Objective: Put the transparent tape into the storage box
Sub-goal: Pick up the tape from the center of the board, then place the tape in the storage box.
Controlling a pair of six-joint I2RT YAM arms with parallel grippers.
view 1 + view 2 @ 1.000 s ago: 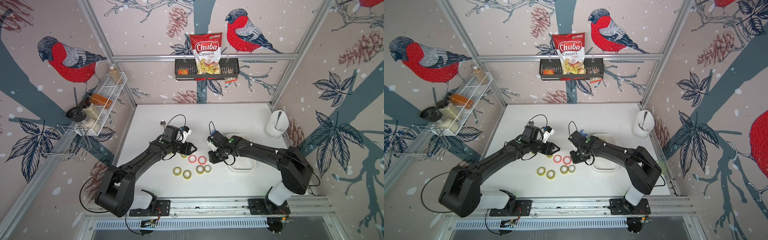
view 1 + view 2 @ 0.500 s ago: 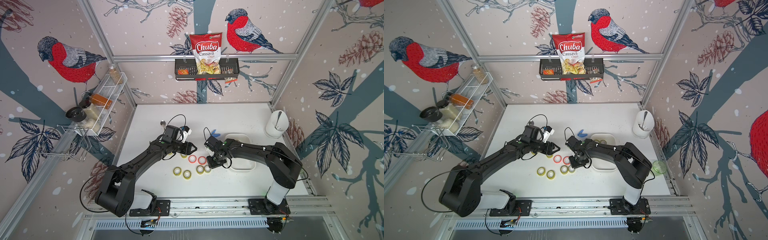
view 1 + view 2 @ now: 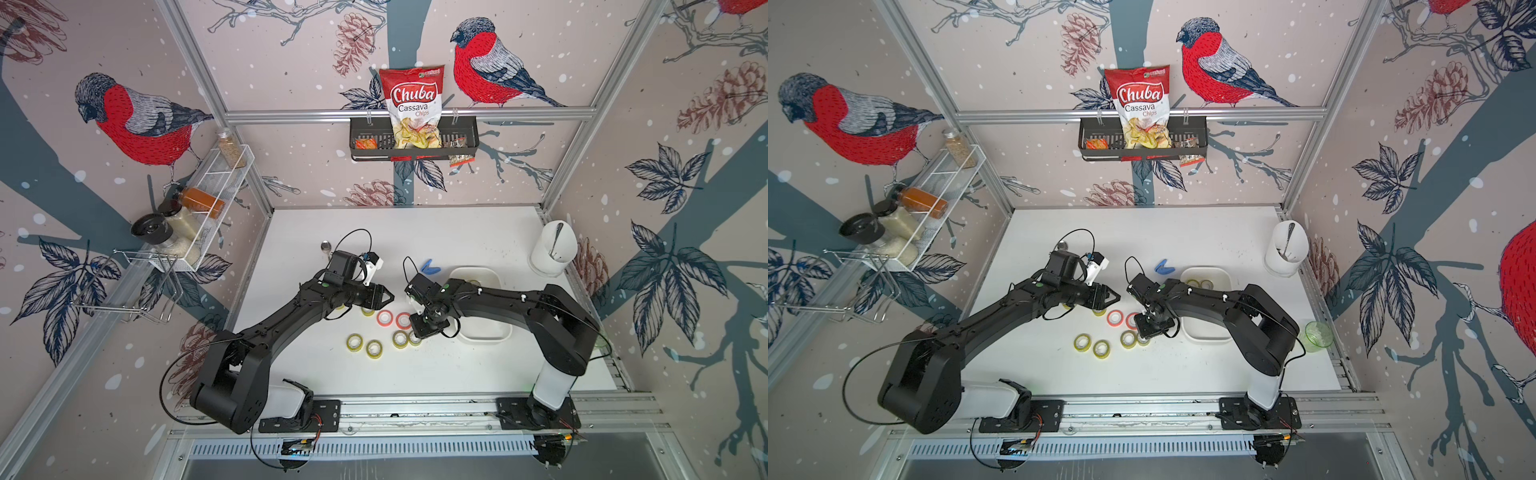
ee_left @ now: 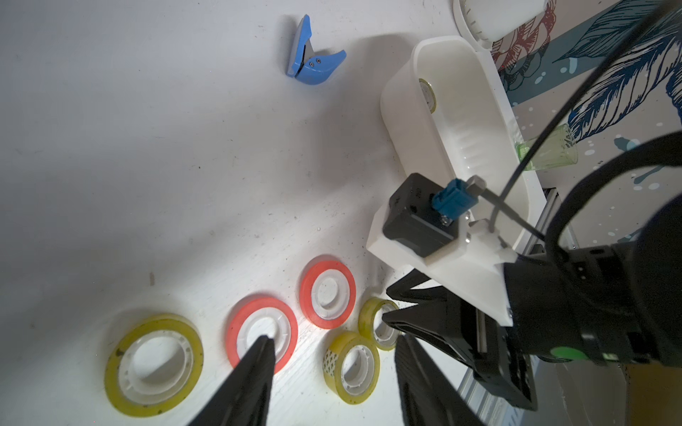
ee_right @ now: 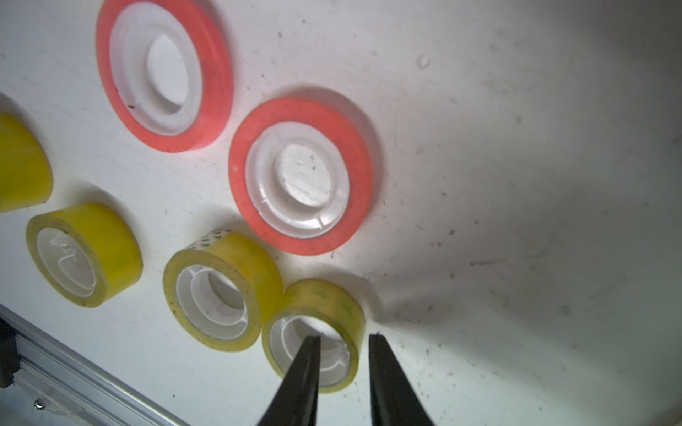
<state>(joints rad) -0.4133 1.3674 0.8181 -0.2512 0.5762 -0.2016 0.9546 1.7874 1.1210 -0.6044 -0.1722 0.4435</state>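
Several yellowish transparent tape rolls (image 3: pixel 374 348) lie flat at the table's middle, next to two red rolls (image 3: pixel 385 318). My right gripper (image 5: pixel 344 336) points down at the roll nearest the box (image 5: pixel 321 298). It stands narrowly open, one finger inside the core, the other outside the roll's wall, not clamped. In both top views the right gripper (image 3: pixel 419 332) (image 3: pixel 1144 336) hides part of that roll. The white storage box (image 3: pixel 482 337) (image 4: pixel 402 121) lies just right of it, with tape rolls (image 3: pixel 1200 284) at its far end. My left gripper (image 4: pixel 334 341) (image 3: pixel 384 296) hovers open and empty above the red rolls.
A blue tape cutter (image 3: pixel 430 266) lies left of the box's far end. A tall white cup (image 3: pixel 555 249) stands at the back right, a green cup (image 3: pixel 1318 336) at the right edge. A spoon (image 3: pixel 326 246) lies behind the left arm. The metal rail (image 5: pixel 73 372) runs close by the rolls.
My right gripper has swung from beside the box toward the front left and down onto the nearest yellowish roll. The left arm has not moved.
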